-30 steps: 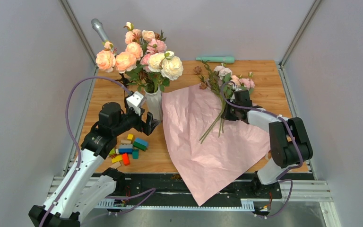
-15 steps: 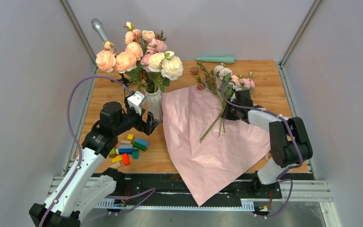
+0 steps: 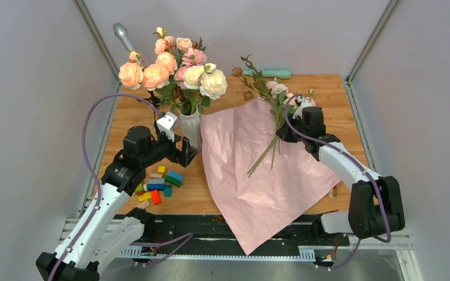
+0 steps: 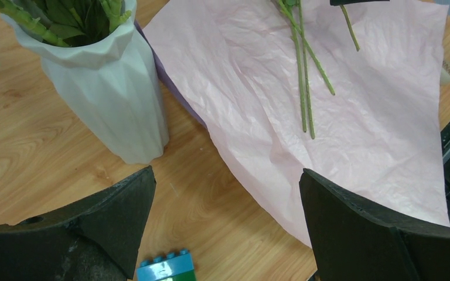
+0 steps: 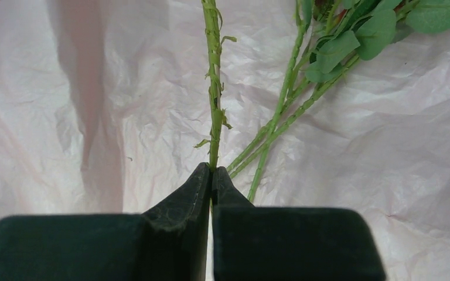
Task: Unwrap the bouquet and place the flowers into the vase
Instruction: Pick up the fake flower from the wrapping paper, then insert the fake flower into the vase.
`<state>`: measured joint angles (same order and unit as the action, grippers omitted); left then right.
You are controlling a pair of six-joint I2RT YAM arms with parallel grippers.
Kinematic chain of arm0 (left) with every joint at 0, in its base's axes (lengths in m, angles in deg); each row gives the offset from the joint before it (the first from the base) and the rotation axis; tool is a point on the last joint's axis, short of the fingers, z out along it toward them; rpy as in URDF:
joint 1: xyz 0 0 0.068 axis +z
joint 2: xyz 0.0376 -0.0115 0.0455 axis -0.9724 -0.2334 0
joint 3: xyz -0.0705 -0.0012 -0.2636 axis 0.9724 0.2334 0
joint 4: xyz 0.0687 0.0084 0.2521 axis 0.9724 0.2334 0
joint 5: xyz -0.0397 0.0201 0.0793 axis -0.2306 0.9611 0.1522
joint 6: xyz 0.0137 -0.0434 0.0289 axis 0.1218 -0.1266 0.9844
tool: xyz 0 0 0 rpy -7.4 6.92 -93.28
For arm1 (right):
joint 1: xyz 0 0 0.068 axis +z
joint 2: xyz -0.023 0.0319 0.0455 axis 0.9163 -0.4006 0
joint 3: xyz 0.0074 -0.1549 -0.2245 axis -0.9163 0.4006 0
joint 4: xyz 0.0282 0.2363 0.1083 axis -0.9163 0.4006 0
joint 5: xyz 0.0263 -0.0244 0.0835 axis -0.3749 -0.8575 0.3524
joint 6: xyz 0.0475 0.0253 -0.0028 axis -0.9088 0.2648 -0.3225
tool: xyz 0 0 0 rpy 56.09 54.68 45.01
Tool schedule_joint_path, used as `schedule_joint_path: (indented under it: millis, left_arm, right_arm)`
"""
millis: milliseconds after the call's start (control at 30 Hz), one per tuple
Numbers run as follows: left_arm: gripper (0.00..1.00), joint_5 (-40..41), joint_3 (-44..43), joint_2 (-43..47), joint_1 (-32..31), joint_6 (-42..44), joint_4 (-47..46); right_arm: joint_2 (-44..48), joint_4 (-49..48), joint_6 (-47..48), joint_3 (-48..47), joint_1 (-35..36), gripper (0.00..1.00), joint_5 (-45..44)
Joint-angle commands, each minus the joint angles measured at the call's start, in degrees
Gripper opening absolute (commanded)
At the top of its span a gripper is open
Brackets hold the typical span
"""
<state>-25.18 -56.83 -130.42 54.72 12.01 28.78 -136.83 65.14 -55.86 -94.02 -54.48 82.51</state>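
Your work surface: wooden table (image 3: 129,117), light grain. Pink wrapping paper (image 3: 252,175) lies spread over middle and right, crumpled, with near corner hanging past front edge. White vase (image 3: 191,130) stands upright at paper's left edge; you can't tell whether they touch. Coloured toy blocks (image 3: 159,186) sit in loose heap at left front, near vase. Teal stick-shaped object (image 3: 268,74) lies along far edge, apart from paper.

Plain grey walls (image 3: 29,88), wooden table (image 3: 337,88), even light
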Motion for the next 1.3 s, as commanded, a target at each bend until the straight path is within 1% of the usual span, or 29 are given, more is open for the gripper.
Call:
schedule_joint_path:
  millis: [0,100,300,467,567,767,1033,1267]
  left_arm:
    - [0.99,0.2,-2.2,1.7,-1.4,-5.4,-1.9]
    - [0.98,1.2,-3.2,1.9,-3.1,-8.2,-2.4]
    - [0.98,2.8,-4.1,0.0,-8.7,-15.5,-6.3]
    - [0.98,4.2,-4.9,-1.6,-14.4,-20.7,-12.6]
    - [0.98,5.1,-5.4,-2.7,-17.1,-23.9,-17.4]
    - [0.98,6.4,-8.7,-7.3,-22.8,-25.8,-23.7]
    - [0.98,7.0,-16.0,-13.0,-28.1,-26.1,-29.5]
    - [1.00,5.6,-21.4,-17.1,-30.0,-27.1,-35.2]
  right_arm:
    - [6.0,-2.1,-0.6,1.7,-0.2,0.00,4.2]
    - [10.3,-3.6,-1.0,3.2,-0.2,0.00,6.3]
    - [19.8,-6.9,-2.8,6.9,-0.3,0.00,11.5]
    - [26.8,-10.0,-4.6,9.4,-0.2,0.00,14.8]
    - [31.4,-13.0,-8.3,11.4,-0.2,0.00,16.8]
    - [38.0,-19.3,-13.6,13.7,-0.2,0.00,20.0]
    - [45.1,-20.7,-14.5,12.2,0.0,0.00,24.6]
    - [44.8,-22.0,-15.1,8.3,0.3,0.00,33.7]
